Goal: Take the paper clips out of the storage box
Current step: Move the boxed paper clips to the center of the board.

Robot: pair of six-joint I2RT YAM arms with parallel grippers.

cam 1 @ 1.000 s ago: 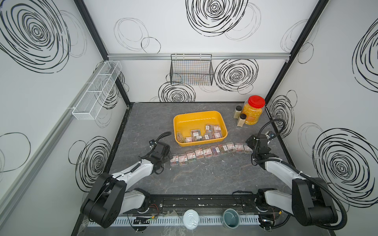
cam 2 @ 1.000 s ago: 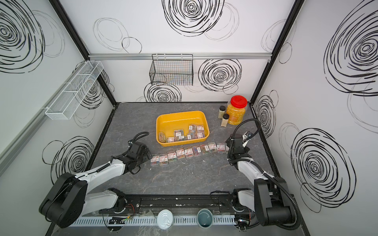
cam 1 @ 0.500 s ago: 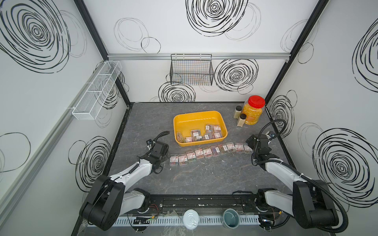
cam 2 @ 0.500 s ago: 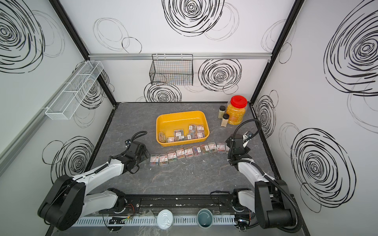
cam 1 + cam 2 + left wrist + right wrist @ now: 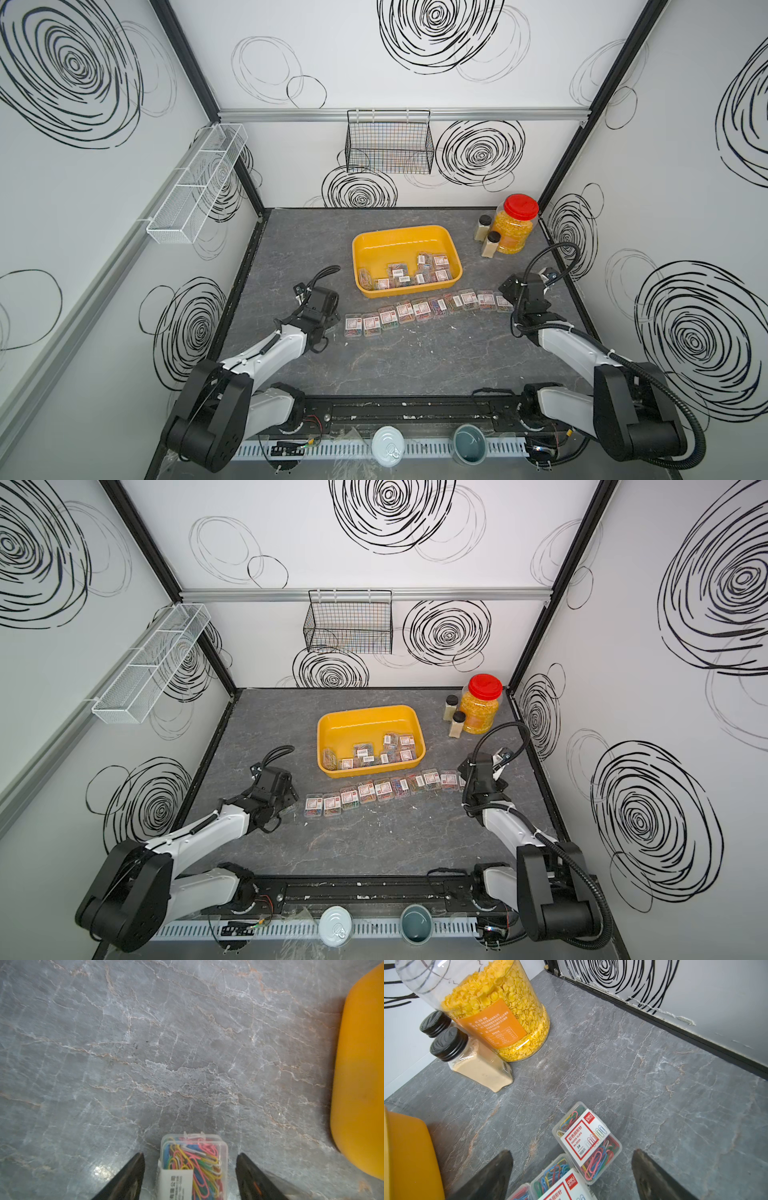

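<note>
Left wrist — paper clips (image 5: 194, 1159), half-hidden overhead

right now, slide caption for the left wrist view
Left gripper open astride one paper clip case on the grey table, storage box nearby

Shallow yellow-orange rectangular plastic tray (image 5: 357, 727) on grey marbled counter (image 5: 374, 841) holds small clear plastic cases of multicoloured clips (image 5: 365, 752) along its near side; slanted row of like cases (image 5: 368, 791) lies just before it, between left end effector (image 5: 290, 808) and right end effector (image 5: 466, 785).
</note>
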